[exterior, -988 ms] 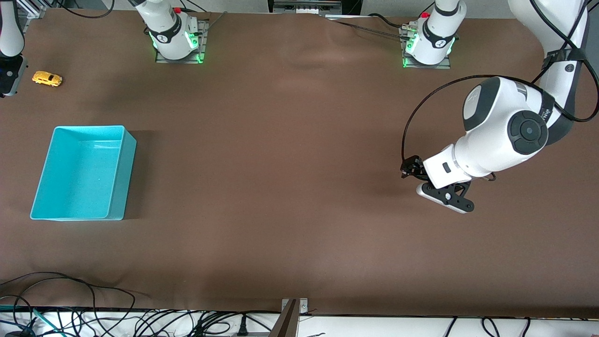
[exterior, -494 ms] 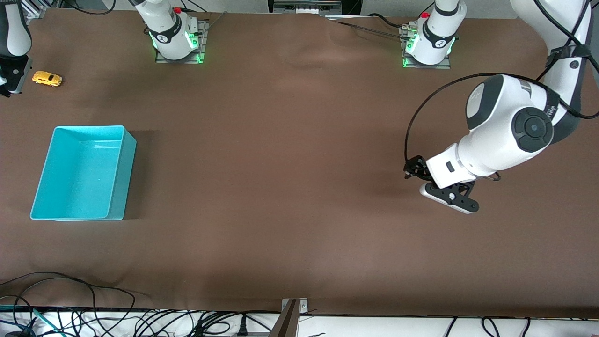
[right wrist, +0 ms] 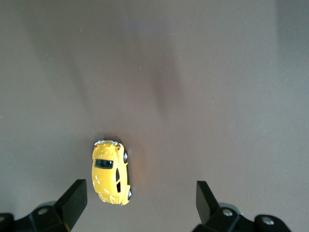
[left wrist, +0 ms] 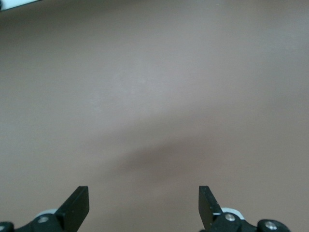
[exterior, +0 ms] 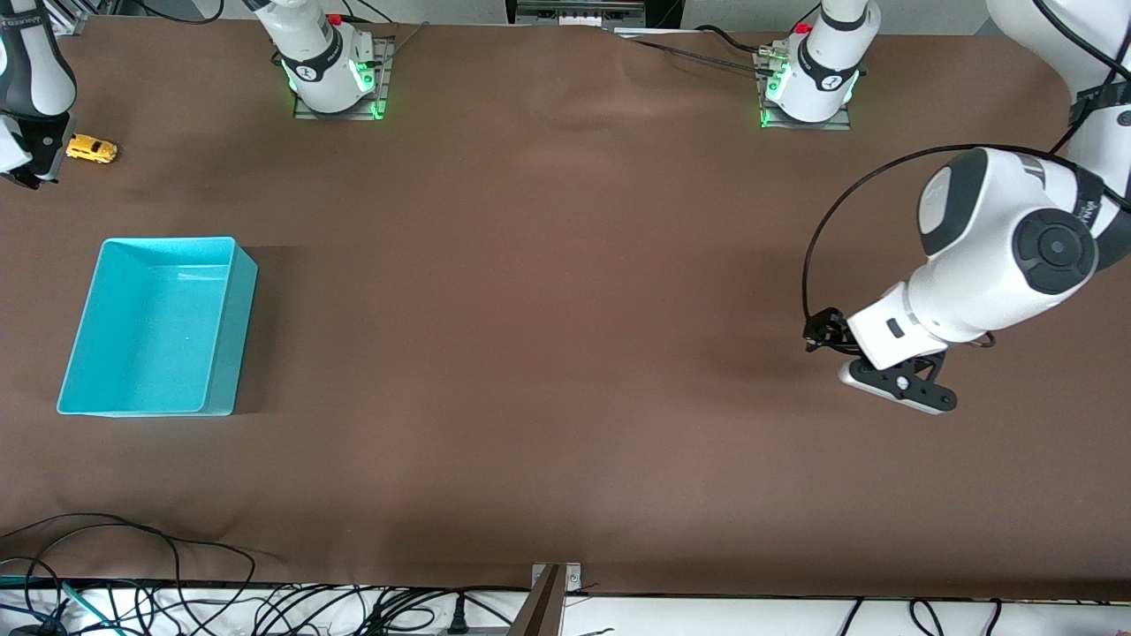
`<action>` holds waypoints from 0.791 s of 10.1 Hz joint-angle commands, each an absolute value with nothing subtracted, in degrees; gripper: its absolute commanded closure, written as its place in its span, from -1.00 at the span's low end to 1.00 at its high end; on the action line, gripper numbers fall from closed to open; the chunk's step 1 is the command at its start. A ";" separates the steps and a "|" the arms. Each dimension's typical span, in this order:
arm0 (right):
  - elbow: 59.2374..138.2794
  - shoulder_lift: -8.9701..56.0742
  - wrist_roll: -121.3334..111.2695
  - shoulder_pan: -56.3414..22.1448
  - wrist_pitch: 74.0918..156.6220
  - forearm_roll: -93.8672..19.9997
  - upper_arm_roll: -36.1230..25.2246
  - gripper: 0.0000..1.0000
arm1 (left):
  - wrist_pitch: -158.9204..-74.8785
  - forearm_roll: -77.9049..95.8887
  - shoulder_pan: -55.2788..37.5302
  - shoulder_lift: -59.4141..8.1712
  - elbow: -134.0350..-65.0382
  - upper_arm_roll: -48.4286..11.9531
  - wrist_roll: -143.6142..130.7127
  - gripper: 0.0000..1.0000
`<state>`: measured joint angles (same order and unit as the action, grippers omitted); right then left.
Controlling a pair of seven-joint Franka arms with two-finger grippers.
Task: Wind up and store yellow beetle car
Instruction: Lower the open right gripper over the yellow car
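Hovering with fingers spread, the right tool [right wrist: 137,203] hangs above the yellow beetle car [right wrist: 111,172].

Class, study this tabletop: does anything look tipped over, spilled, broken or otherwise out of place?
Nothing stands out. The yellow beetle car sits upright on its wheels on the brown table, under the open right gripper. The teal bin stands upright, nothing in it. The left gripper hangs open over bare table.

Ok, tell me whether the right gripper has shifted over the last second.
Yes. The right gripper has moved toward the yellow car, which lies where it was, and now partly hides it.
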<state>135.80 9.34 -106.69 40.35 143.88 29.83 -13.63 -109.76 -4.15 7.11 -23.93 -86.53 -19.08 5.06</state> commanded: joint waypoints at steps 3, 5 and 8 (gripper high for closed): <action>136.32 12.64 -107.75 41.83 149.14 31.03 -13.62 -1.00 | -108.54 -5.10 6.68 -25.83 -85.52 -19.42 4.48 -1.00; 136.32 14.05 -107.84 42.10 150.46 31.03 -13.62 -1.00 | -108.63 -5.19 6.59 -26.45 -85.43 -19.51 4.66 -1.00; 136.32 15.20 -109.24 42.71 152.40 31.03 -13.97 -1.00 | -108.63 -5.27 6.59 -26.80 -85.43 -19.51 4.83 -1.00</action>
